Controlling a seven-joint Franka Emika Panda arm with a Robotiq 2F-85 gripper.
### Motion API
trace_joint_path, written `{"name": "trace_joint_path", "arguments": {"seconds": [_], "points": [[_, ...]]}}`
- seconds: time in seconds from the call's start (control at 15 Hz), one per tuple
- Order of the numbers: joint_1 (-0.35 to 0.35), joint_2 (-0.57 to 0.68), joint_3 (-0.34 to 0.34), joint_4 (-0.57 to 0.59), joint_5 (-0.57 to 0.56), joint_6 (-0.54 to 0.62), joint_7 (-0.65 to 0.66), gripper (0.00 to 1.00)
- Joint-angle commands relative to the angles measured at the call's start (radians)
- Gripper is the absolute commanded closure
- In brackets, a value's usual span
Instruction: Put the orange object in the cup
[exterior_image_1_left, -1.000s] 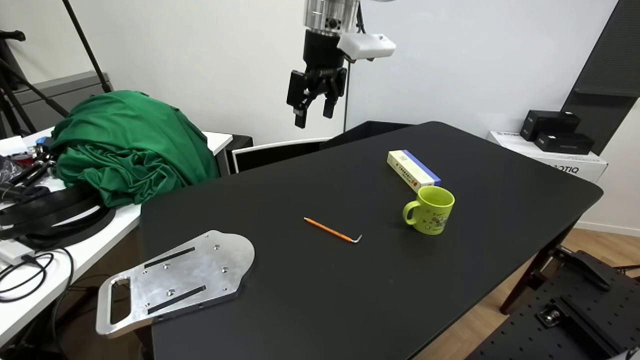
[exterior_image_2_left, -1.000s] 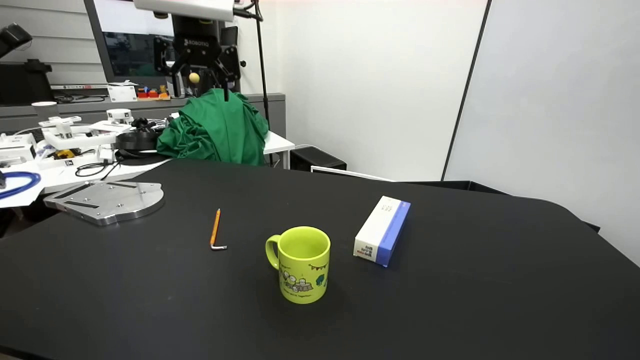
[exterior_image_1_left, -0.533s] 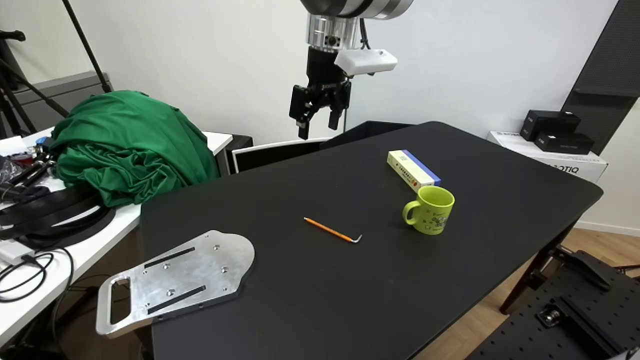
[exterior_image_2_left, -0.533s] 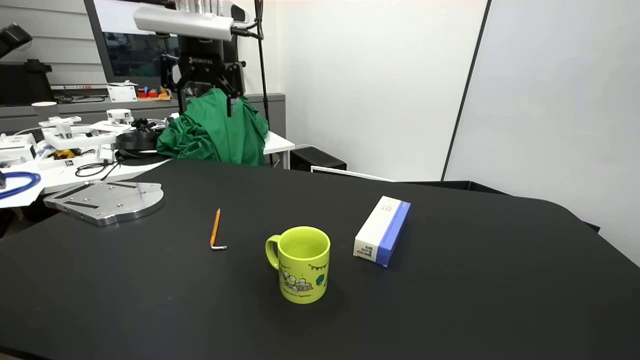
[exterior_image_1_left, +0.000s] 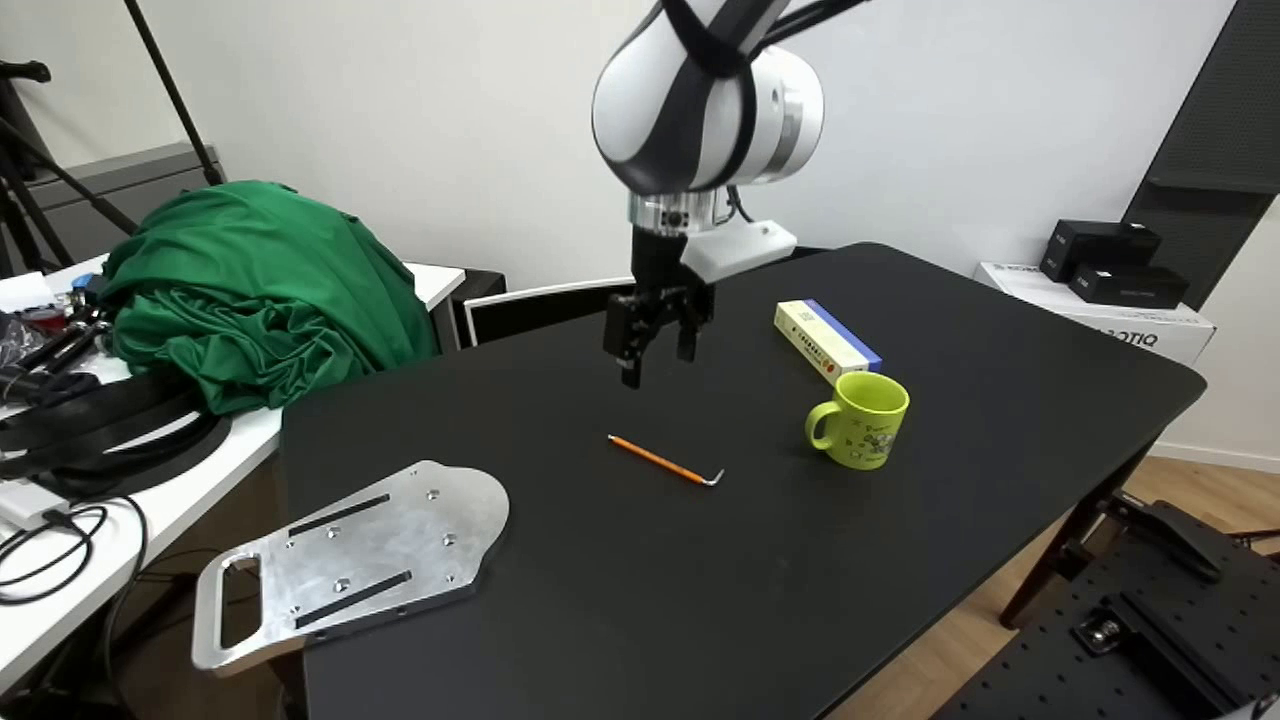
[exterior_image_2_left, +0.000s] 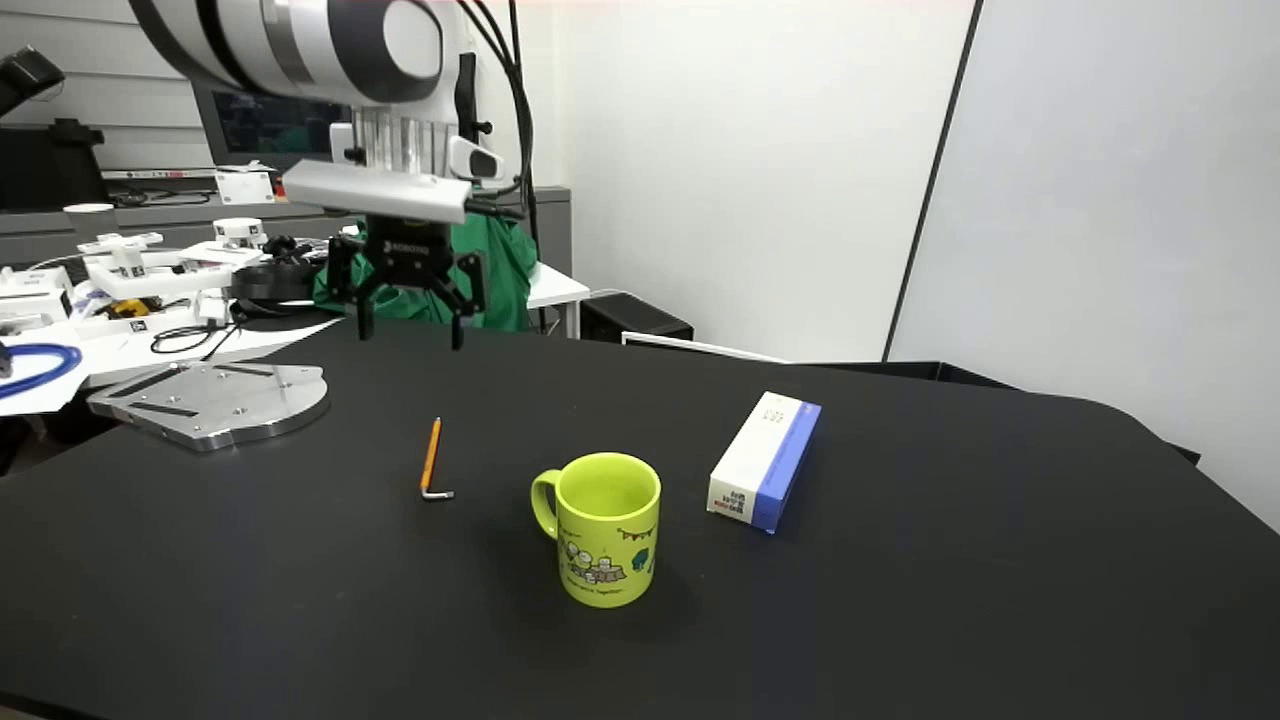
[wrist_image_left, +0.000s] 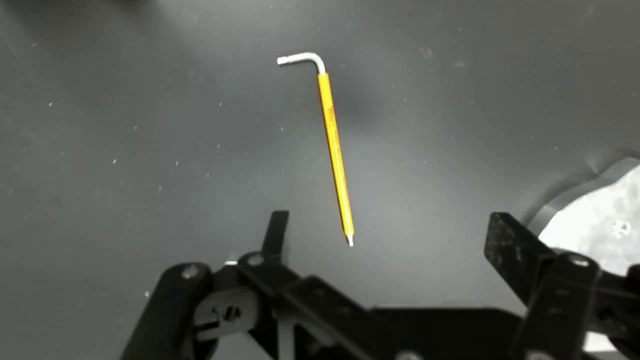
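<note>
The orange object (exterior_image_1_left: 658, 460) is a thin orange stick with a bent metal end, like a hex key. It lies flat on the black table in both exterior views (exterior_image_2_left: 431, 457). In the wrist view it lies lengthwise (wrist_image_left: 335, 150), its straight tip between the fingertips as seen from above. The cup (exterior_image_1_left: 866, 420) is a lime-green mug standing upright, handle toward the orange object; it also shows in an exterior view (exterior_image_2_left: 605, 530) and is out of the wrist view. My gripper (exterior_image_1_left: 658, 368) is open and empty, above the table and apart from the orange object; its fingers are wide apart (wrist_image_left: 387, 222).
A blue and white box (exterior_image_1_left: 826, 341) lies close to the mug. A silver metal plate (exterior_image_1_left: 375, 555) lies at the table's edge, and its rim shows in the wrist view (wrist_image_left: 600, 215). A green cloth (exterior_image_1_left: 260, 300) is heaped on a white side table.
My open gripper has come down from high above the table toward the orange object. The orange object, the mug and the box have not moved.
</note>
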Motion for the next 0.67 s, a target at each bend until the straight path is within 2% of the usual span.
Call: {"name": "trace_joint_path", "arguments": {"seconds": [0.0,0.6], "points": [[-0.019,0.093,0.019,-0.005,-0.025,0.069,0.008,0.00],[0.005,0.191,0.001,-0.032,-0.145,0.274,0.040,0.00]]}}
